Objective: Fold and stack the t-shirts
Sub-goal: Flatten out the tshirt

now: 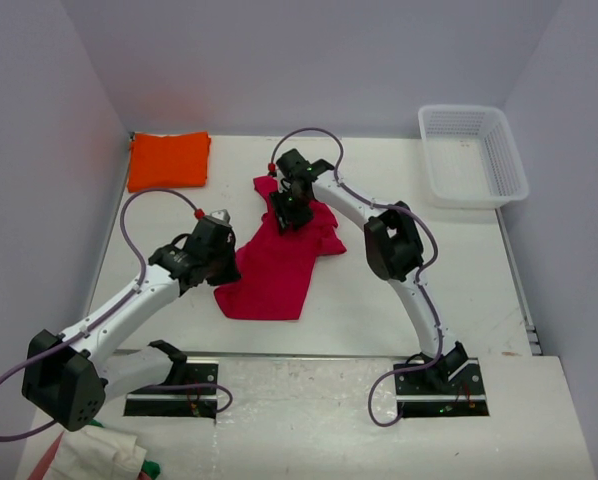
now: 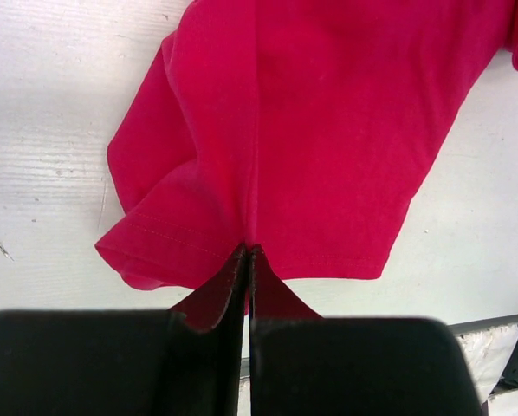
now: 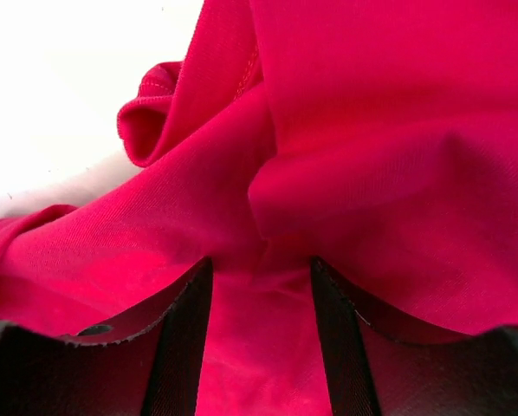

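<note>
The crimson-red t-shirt (image 1: pixel 274 265) lies crumpled in the middle of the table, its hem toward the near edge. My left gripper (image 1: pixel 226 268) is at the shirt's near-left edge. In the left wrist view this gripper (image 2: pixel 249 251) is shut, pinching the hem of the red t-shirt (image 2: pixel 328 130), and a crease runs up from the tips. My right gripper (image 1: pixel 289 215) presses into the far end of the shirt. In the right wrist view it (image 3: pixel 261 264) is open, with bunched red t-shirt (image 3: pixel 372 130) between and around its fingers. The orange t-shirt (image 1: pixel 169 160) lies folded at the far left.
A white mesh basket (image 1: pixel 474 155) stands at the far right corner. A white cloth bundle (image 1: pixel 99 455) lies off the table's near left, by the left arm's base. Grey walls close in the left, back and right sides.
</note>
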You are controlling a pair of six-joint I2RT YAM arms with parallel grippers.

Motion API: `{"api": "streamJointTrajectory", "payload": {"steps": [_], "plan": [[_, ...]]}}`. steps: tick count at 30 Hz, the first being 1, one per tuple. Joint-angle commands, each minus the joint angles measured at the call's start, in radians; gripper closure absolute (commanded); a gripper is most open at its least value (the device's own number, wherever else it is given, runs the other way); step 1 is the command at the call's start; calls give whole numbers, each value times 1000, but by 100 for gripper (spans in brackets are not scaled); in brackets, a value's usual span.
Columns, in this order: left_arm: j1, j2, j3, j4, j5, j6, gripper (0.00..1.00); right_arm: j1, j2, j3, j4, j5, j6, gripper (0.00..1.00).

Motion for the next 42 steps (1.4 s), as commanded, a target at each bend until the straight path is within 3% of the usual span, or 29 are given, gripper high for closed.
{"api": "streamJointTrajectory", "payload": {"steps": [1, 10, 21, 24, 27, 34, 42], "plan": [[-3, -36, 7, 16, 21, 20, 100, 1, 11, 57, -30, -20, -19, 49], [-3, -27, -7, 31, 34, 26, 100, 7, 11, 37, -15, 2, -9, 67], [-1, -36, -15, 30, 31, 29, 100, 7, -11, 11, 10, 16, 6, 78], [-1, -36, -22, 30, 30, 27, 100, 7, -19, 2, 17, 19, 7, 85], [-1, -36, -24, 31, 21, 26, 100, 7, -42, -14, 28, 43, 12, 100], [-1, -12, -4, 30, 10, 32, 100, 1, -193, -53, 25, 176, 3, 100], [-1, 29, 57, -7, -56, 46, 100, -78, -413, 17, -53, 282, -25, 100]]}}
